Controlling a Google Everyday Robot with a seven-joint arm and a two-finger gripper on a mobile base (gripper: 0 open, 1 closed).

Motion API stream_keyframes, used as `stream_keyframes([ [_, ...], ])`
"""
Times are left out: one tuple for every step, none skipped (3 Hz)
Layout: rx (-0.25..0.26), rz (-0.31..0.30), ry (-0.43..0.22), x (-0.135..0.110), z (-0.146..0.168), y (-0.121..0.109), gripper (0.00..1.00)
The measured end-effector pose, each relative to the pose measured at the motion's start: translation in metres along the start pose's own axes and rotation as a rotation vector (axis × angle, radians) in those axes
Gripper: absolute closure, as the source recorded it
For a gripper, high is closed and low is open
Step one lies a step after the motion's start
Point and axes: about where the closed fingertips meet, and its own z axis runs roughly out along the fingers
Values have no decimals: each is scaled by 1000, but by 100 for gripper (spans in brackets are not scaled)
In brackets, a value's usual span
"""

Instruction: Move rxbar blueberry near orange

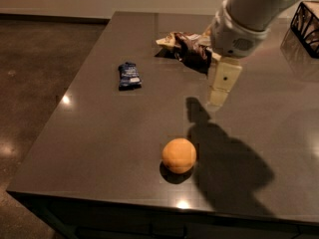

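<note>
Nearest the camera, the orange (pixel 179 155) is sitting close to the front edge of the dark table (pixel 99 148), a little right of the middle, and the arm's broad shadow (pixel 227 163) is falling on the tabletop just beside it. Farther back and above that shadow, the gripper (pixel 217 99) is hanging over the right-hand part of the table, pointing down and clear of the surface. It is showing side-on, so I cannot tell how far it is parted. It is carrying nothing that can be seen. Beyond that, toward the left side of the view, the rxbar blueberry (pixel 129 75) is lying flat on the table by itself, well apart from both the orange and the gripper. Its long axis is running roughly from near to far, tilted only slightly. The coming move is turning on this relation: the bar is lying off to the left of the gripper and a touch farther back, so the arm is probably needing to travel sideways across the table before descending, likely closing across the bar's short width. Farther back again, a crumpled brown-and-cream chip bag (pixel 187 46) is resting behind the gripper, and a dark wire basket (pixel 306 24) is standing at the far right edge.
</note>
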Motion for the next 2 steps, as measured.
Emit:
stream_keyframes([
  [-22, -128, -34, -37, 29, -27, 0],
  [-48, -298, -63, -75, 57, -51, 0],
])
